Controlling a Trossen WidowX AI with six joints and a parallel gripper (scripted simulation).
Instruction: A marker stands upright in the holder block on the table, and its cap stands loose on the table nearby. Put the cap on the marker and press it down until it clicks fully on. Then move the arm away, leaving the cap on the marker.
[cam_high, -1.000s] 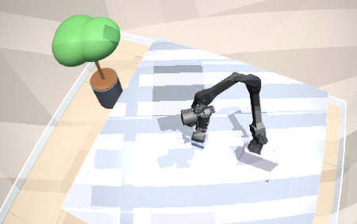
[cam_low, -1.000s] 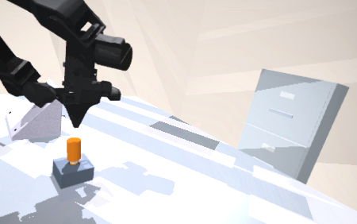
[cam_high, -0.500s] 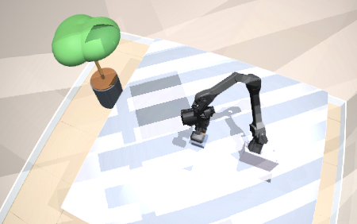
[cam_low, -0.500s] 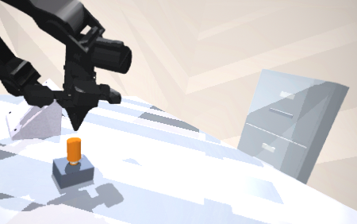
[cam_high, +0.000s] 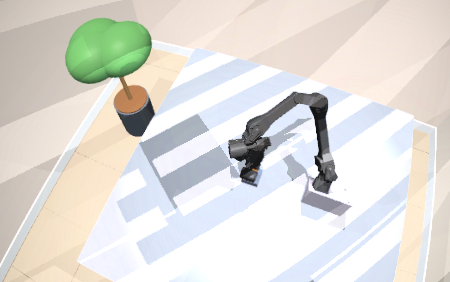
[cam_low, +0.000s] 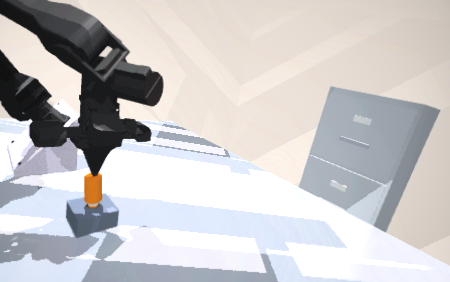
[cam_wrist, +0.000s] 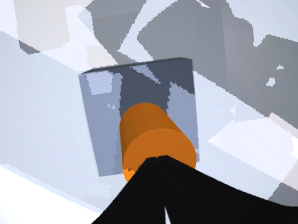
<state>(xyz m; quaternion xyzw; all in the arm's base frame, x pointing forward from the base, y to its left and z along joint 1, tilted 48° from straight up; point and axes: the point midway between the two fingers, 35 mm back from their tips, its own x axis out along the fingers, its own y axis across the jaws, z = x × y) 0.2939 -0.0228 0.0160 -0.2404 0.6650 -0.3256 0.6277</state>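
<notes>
The orange cap (cam_high: 255, 170) (cam_low: 93, 188) (cam_wrist: 157, 140) sits upright on the marker, above the grey-blue holder block (cam_high: 257, 178) (cam_low: 95, 224) (cam_wrist: 101, 115). A narrow pale band shows between the cap's lower edge and the block in the exterior view; the rest of the marker is hidden by the cap and the block. My gripper (cam_low: 95, 174) (cam_wrist: 157, 167) is shut with nothing between its fingers. It points down, and its joined fingertips are at the cap's top face, touching it or just above. Whether the cap is fully seated cannot be told.
The arm's pale base block (cam_high: 327, 201) (cam_low: 47, 162) stands on the table, to the right in the top view. A potted plant (cam_high: 132, 102) stands beyond the table's left edge. A grey drawer cabinet (cam_low: 360, 150) stands behind the table's edge in the exterior view.
</notes>
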